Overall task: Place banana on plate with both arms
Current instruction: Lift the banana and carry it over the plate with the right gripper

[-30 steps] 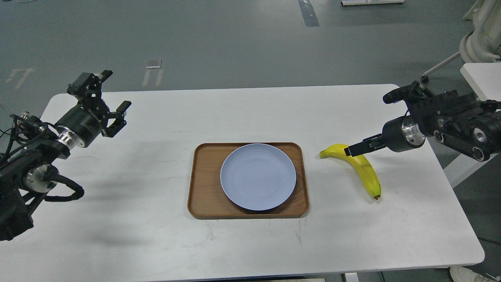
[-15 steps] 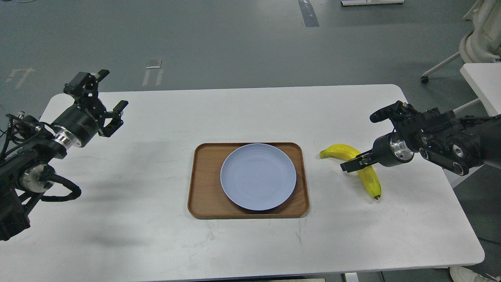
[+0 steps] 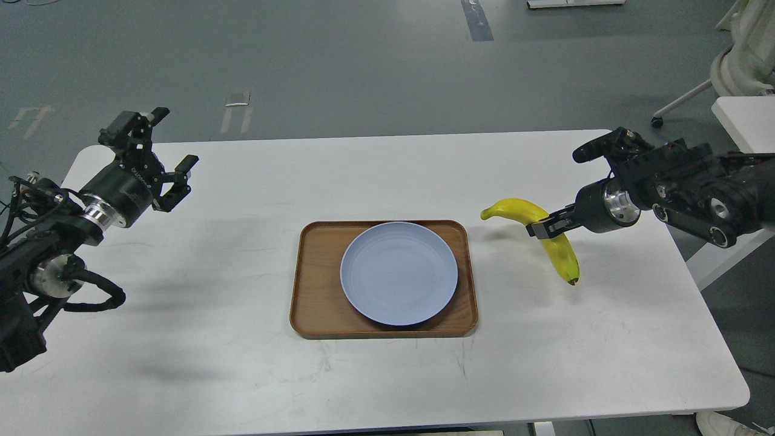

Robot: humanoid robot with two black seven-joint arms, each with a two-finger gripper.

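Between the right gripper (image 3: 540, 229) fingers, clamped mid-length: banana (image 3: 548, 237), apparently clear of the table (shadow hints so), ready for carrying to plate (image 3: 399, 272) on its left. Left gripper (image 3: 164, 158) spread wide, idle, w/ nothing.

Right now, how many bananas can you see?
1. The curved bright-yellow banana is held in the right hand, above the white table, right of the brown wooden tray.
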